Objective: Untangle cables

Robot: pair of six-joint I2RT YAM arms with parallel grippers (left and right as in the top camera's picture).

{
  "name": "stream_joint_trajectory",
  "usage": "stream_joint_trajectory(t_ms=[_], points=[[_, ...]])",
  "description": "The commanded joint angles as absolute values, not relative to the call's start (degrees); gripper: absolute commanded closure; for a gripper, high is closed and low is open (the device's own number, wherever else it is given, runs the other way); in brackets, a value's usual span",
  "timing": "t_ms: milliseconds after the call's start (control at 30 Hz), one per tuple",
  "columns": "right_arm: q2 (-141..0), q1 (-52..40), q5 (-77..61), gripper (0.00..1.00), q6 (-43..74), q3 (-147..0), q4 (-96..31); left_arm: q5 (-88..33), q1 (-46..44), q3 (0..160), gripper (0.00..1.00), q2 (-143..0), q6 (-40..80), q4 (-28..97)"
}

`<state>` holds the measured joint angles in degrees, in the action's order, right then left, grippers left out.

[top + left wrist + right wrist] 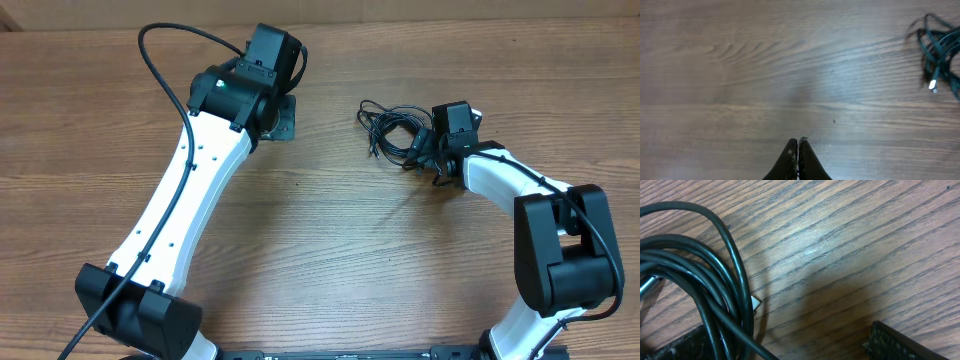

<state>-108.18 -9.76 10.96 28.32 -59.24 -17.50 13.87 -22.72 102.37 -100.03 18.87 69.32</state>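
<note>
One tangled bundle of cables [392,128] lies on the table [330,250], its strands uncountable. Beside it the right gripper [790,347] stands wide, fingers [905,342] cut off; well apart, the left gripper [798,152] is pressed closed.

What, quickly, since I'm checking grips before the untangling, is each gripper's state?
Left gripper: closed, holding nothing.
Right gripper: open, jaws low beside the cables, nothing clamped.
</note>
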Motion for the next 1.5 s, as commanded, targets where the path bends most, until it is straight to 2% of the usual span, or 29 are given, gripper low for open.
stream_joint_trajectory(t_ms=[0,600,867,1167,1333,1433,1467], points=[[-113.1,-8.9,9.6,0.08,30.4,-55.4,-19.9,17.0,-22.4,103.0,0.96,-99.6,22.7,71.2],[-113.1,-8.9,9.4,0.08,30.4,-55.4,-20.1,13.5,-22.4,94.5,0.96,-99.6,24.5,73.3],[-113.1,-8.9,9.4,0.08,30.4,-55.4,-20.1,13.5,-22.4,85.3,0.95,-99.6,24.5,71.1],[-113.1,-8.9,9.4,0.08,30.4,-55.4,-20.0,13.5,-22.4,82.5,0.93,-99.6,24.5,68.7],[-113.1,-8.9,9.4,0.08,30.4,-55.4,-20.0,14.0,-22.4,82.5,0.81,-99.6,24.4,68.5],[-113.1,-8.9,9.4,0.08,30.4,-55.4,-20.0,14.1,-22.4,82.5,0.59,-99.6,23.7,68.6],[-113.1,-8.9,9.4,0.08,30.4,-55.4,-20.0,14.1,-22.4,82.6,0.48,-99.6,23.1,68.8]])
